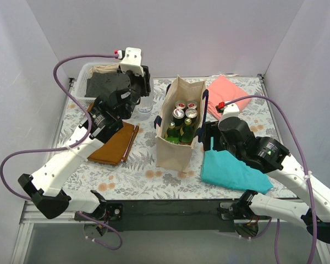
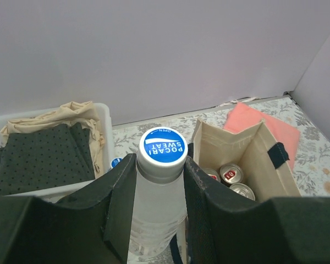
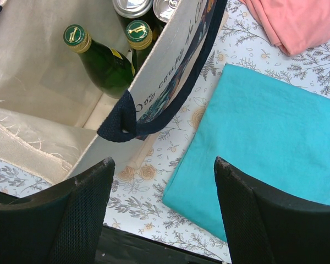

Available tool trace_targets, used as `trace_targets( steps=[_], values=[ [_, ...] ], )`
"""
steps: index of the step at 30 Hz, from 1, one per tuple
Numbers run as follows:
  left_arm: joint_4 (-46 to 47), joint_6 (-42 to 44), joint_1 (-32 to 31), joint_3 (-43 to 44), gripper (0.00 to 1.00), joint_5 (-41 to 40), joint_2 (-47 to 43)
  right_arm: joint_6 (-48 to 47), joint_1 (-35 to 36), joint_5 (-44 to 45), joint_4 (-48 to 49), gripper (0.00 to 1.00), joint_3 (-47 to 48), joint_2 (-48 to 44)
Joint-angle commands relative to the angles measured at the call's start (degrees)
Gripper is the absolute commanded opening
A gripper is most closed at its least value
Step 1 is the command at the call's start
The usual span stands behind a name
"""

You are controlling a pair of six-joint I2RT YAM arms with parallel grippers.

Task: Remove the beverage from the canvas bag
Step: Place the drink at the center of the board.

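Note:
The beige canvas bag (image 1: 179,137) stands upright in the middle of the table, its top open. Inside it are silver cans (image 1: 185,110) and green glass bottles (image 3: 102,63). Left of the bag, my left gripper (image 2: 160,165) is shut on the neck of a clear plastic beverage bottle (image 2: 162,187) with a blue-and-white cap (image 2: 163,146), outside the bag. My right gripper (image 3: 164,170) stands open just right of the bag, nothing between its fingers, by the bag's navy handle (image 3: 154,118).
A white basket (image 1: 82,74) holding dark dotted cloth sits at the back left. A brown cloth (image 1: 114,144) lies left of the bag, a teal cloth (image 1: 234,170) right of it and a pink cloth (image 1: 225,93) behind. A second small blue cap (image 2: 116,162) shows near the basket.

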Motion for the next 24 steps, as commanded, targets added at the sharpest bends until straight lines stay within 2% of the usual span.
trace_targets(
  steps=[1, 12, 24],
  values=[
    [8.31, -3.57, 6.82, 0.12, 0.0, 5.54, -0.87, -0.59, 0.18, 0.93, 1.38, 0.79, -0.42, -0.61],
    [12.43, -4.98, 10.8, -1.28, 0.0, 14.86, 4.66, -0.86, 0.18, 0.66, 1.38, 0.79, -0.24, 0.09],
    [18.15, -5.86, 13.08, -4.53, 0.0, 20.14, 10.02, -1.03, 0.09, -0.21, 1.47, 0.79, -0.07, 1.94]
  ],
)
